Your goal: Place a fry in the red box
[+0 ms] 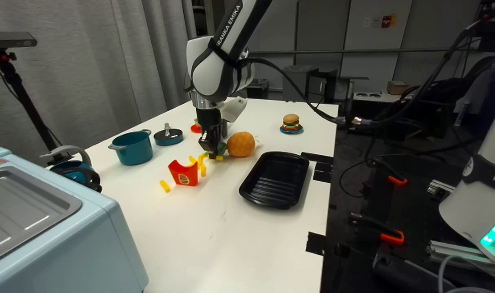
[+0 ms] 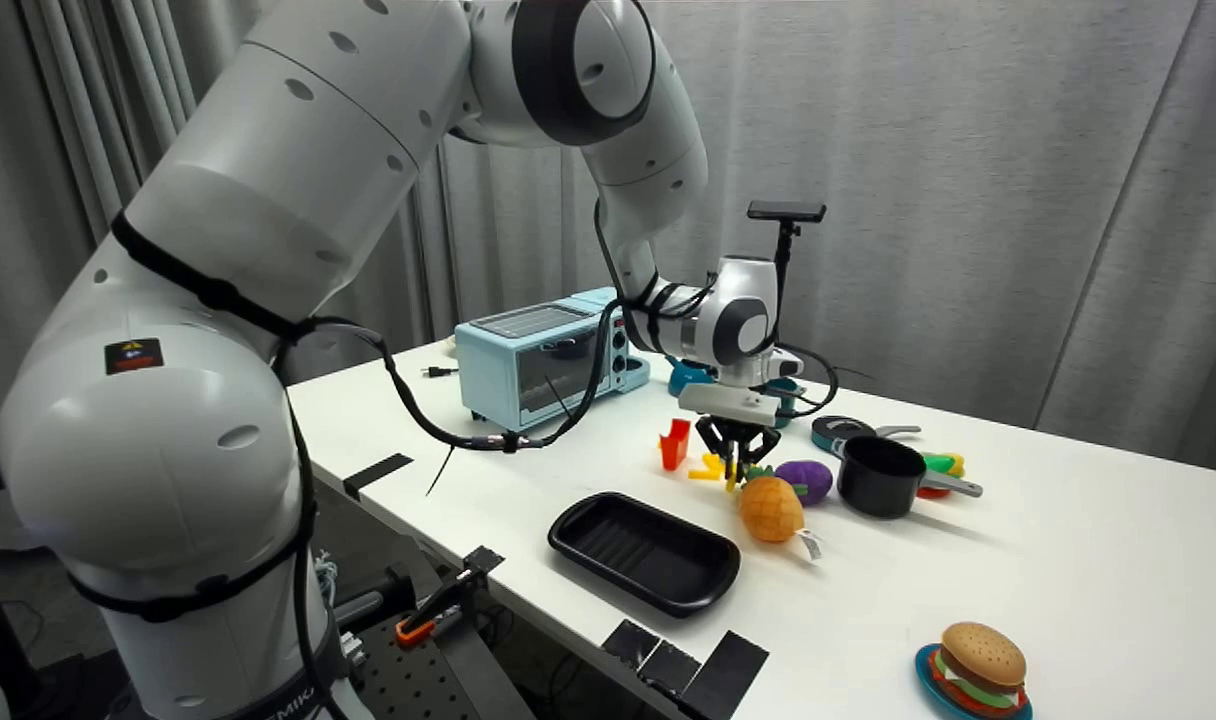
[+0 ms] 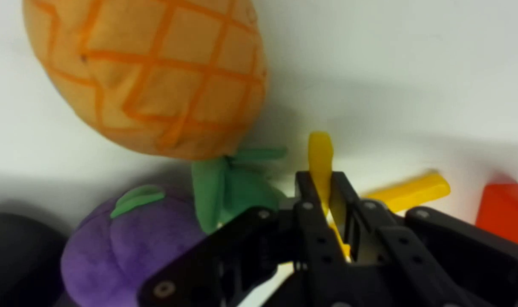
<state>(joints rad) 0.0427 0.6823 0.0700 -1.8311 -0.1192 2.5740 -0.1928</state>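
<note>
The red box (image 1: pixel 183 174) stands upright on the white table, and it also shows in an exterior view (image 2: pixel 674 445) and at the right edge of the wrist view (image 3: pixel 507 213). I cannot tell whether the yellow at its rim is inside or behind it. My gripper (image 3: pixel 320 183) points down beside the box and is shut on a yellow fry (image 3: pixel 320 151), whose end sticks out past the fingertips. Another fry (image 3: pixel 412 192) lies between the gripper and the box. A loose fry (image 1: pixel 165 186) lies on the box's other side, and several lie near the gripper (image 2: pixel 734 458).
A plush pineapple (image 3: pixel 156 72) and a purple plush (image 3: pixel 131 247) lie close beside the gripper. A black ridged pan (image 1: pixel 275 179) sits near the table edge. A teal pot (image 1: pixel 132 148), a black saucepan (image 2: pixel 878 480), a toy oven (image 2: pixel 538 350) and a toy burger (image 2: pixel 978 665) stand around.
</note>
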